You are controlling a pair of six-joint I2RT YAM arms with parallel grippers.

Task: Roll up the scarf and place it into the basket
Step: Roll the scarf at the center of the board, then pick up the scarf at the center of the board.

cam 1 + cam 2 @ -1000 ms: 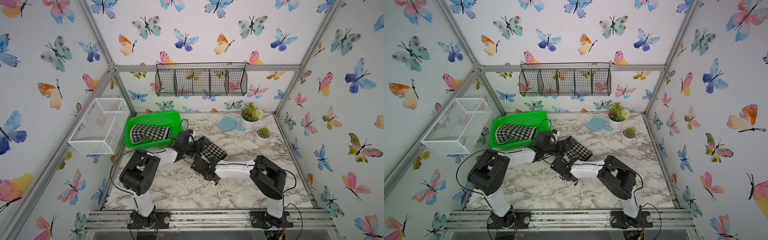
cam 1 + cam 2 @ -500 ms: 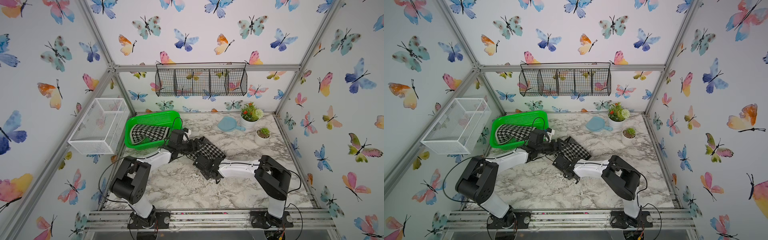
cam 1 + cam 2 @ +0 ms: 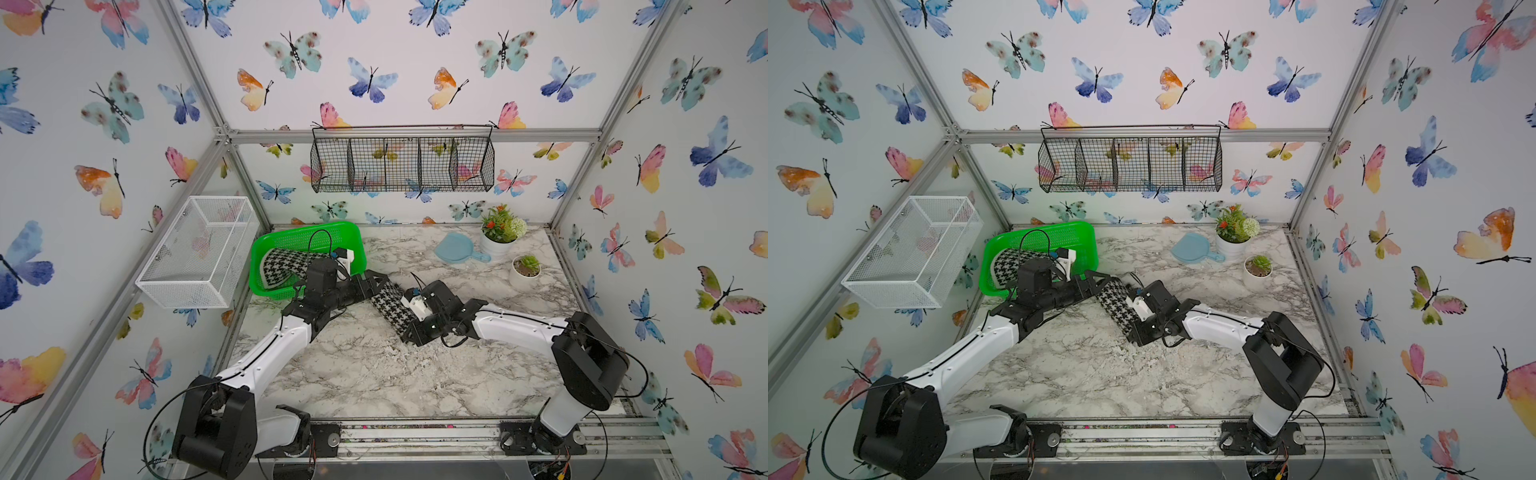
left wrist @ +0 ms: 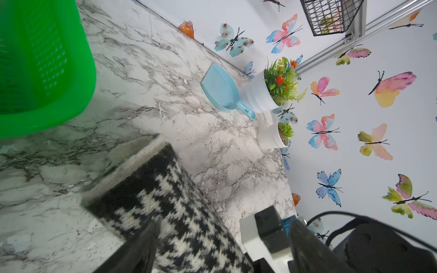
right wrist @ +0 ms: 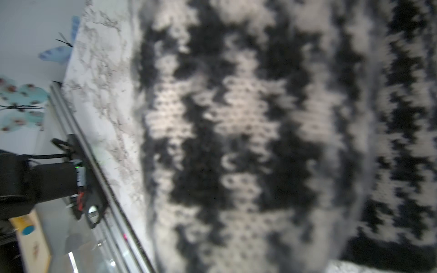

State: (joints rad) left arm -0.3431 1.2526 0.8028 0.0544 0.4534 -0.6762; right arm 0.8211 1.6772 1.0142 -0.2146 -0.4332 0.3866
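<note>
Currently, on the marble table [image 3: 374, 374], the green basket [image 3: 286, 239] serves as landmark; a houndstooth cloth [image 3: 282, 266] lies inside it. The scarf [image 3: 390, 305], folded but not yet rolled up, rests on the table just beside the basket's near corner, outside its rim. The left gripper [image 3: 380, 284] meets the scarf's end nearer the basket. In the left wrist view its fingers [image 4: 144, 248] stand wide apart, straddling the scarf. The right gripper [image 3: 409, 330] meets the end farther from the basket. Its fingers are clamped on the knit, and cloth fills its wrist view. Judgement: the step in hand is still folding and rolling up the scarf. Both ends should then be pinched through all layers, lifted level and carried over the rim, lest the outer wrap unwind.
</note>
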